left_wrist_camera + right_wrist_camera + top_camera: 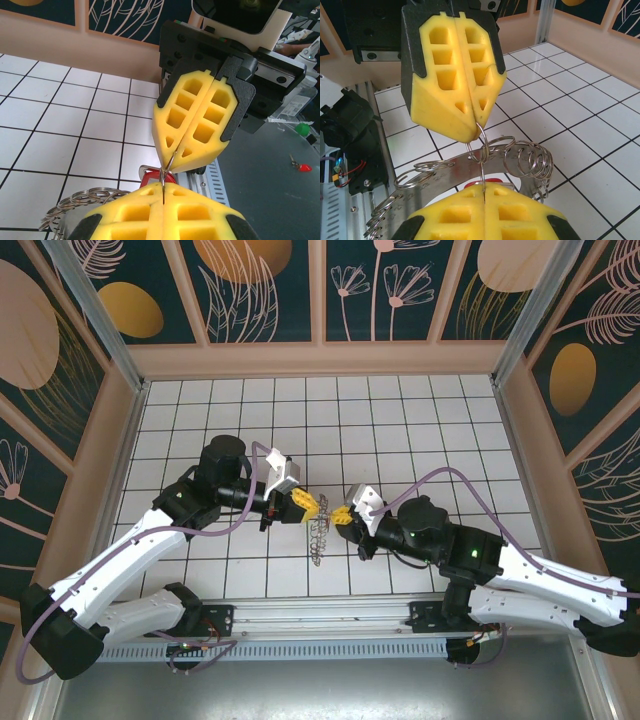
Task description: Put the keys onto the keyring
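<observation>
Meeting tip to tip over the white tiled surface (400, 420), the left claw (314, 506) and right claw (339, 515) are each clenched on one thin wire loop (482, 169). From above, the large grey metallic keyring (319, 535) appears as a small tangle beneath the pinch. The right wrist camera resolves its fringe of split rings (527, 157). The tiny red tag-like keys (151, 179) show plainly from the left wrist, just behind yellow foam pads (107, 216) that cover part of them.
</observation>
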